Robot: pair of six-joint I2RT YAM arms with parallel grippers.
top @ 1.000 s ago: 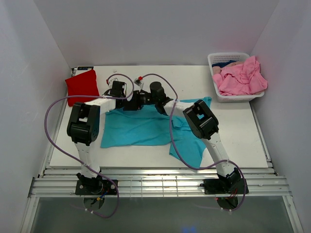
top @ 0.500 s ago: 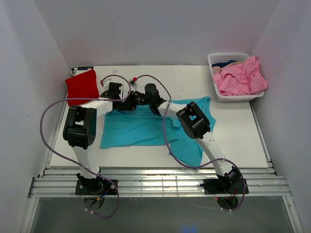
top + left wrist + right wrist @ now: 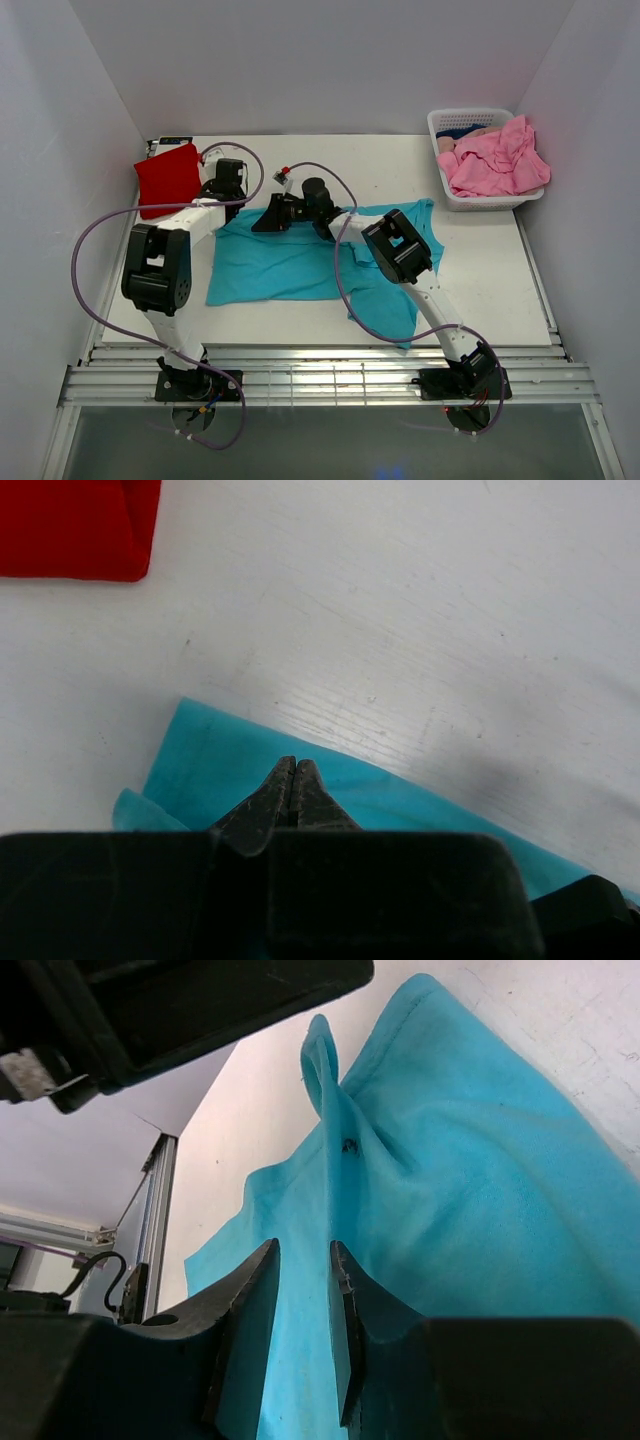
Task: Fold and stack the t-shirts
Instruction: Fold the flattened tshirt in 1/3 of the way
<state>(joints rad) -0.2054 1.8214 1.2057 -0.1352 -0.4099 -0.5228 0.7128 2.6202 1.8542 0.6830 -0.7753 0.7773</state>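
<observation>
Teal t-shirt (image 3: 290, 265) lies spread flat mid-bench (image 3: 400, 165), one sleeve end reaching toward the near edge; the red t-shirt (image 3: 168, 178) sits folded at the far left corner, and the pink t-shirts (image 3: 495, 162) are heaped in the white basket (image 3: 450, 120) at far right. Left claw (image 3: 293, 765) is clenched, fingertips pressed together, poised over the teal shirt's far edge near its left corner. Right claw (image 3: 303, 1245) sits at the same far edge just beside it, jaws drawn narrow and straddling a raised ridge of the teal cloth
</observation>
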